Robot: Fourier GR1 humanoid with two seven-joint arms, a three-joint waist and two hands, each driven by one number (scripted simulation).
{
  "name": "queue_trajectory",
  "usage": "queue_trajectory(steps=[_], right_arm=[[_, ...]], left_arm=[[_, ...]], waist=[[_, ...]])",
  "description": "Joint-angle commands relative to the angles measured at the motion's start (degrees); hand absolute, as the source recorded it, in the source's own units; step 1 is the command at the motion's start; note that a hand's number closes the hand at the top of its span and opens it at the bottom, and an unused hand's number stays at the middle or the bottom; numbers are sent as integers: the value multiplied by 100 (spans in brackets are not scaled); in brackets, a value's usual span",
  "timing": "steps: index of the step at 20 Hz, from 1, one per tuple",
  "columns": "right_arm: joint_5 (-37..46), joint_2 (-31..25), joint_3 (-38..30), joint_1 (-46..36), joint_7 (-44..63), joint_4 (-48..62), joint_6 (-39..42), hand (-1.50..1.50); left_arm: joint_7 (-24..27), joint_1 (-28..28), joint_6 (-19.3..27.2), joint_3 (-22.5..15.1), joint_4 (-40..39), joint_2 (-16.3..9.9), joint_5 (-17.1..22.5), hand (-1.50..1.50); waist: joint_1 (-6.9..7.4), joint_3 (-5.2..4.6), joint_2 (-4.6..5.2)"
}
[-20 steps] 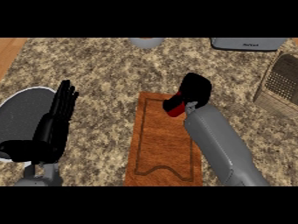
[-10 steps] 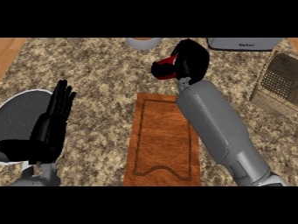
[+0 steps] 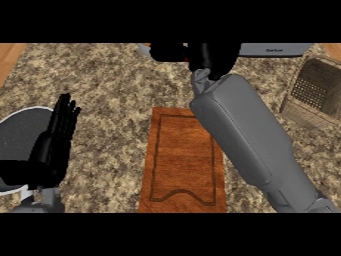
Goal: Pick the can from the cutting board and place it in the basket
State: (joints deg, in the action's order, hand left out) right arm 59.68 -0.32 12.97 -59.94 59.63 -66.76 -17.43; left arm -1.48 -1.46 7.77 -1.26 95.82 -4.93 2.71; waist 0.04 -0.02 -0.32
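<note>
While only the head view is available, here's what it gives: my right robot hand (image 3: 206,57) is up at the far edge of the surface (image 3: 121,95), fingers curled round the can (image 3: 182,59); only a sliver of red shows between the black fingers, rest of the can is hidden by the hand; can is off the cutting board (image 3: 182,160) and beyond its far end, not in the basket (image 3: 317,92); basket sits at the right side of the surface, tilted, mesh bottom visible, well apart from the right hand; my right forearm runs from the lower right up across the board's right edge, covering part of it; board itself lies lengthwise in the middle of the surface, wood-brown with a groove round its rim; my left robot hand (image 3: 51,145) is at the left, fingers straight and pointing up, thumb out to the side, holding nothing, resting over the dark plate (image 3: 10,130) with a white rim; a grey appliance (image 3: 272,49) sits at the far edge, just right of the right hand; what it is exactly I cannot tell.
</note>
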Motion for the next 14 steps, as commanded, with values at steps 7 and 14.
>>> queue_trajectory(steps=[7,14], right_arm=[[535,-348,-521,-66,1326,-751,1251,150],[655,-945,-727,643,927,-1328,1976,150]], left_arm=[[303,300,-112,58,-26,18,64,0],[148,217,-47,53,-10,79,60,0]], waist=[[-55,-2,-8],[-86,0,2]])
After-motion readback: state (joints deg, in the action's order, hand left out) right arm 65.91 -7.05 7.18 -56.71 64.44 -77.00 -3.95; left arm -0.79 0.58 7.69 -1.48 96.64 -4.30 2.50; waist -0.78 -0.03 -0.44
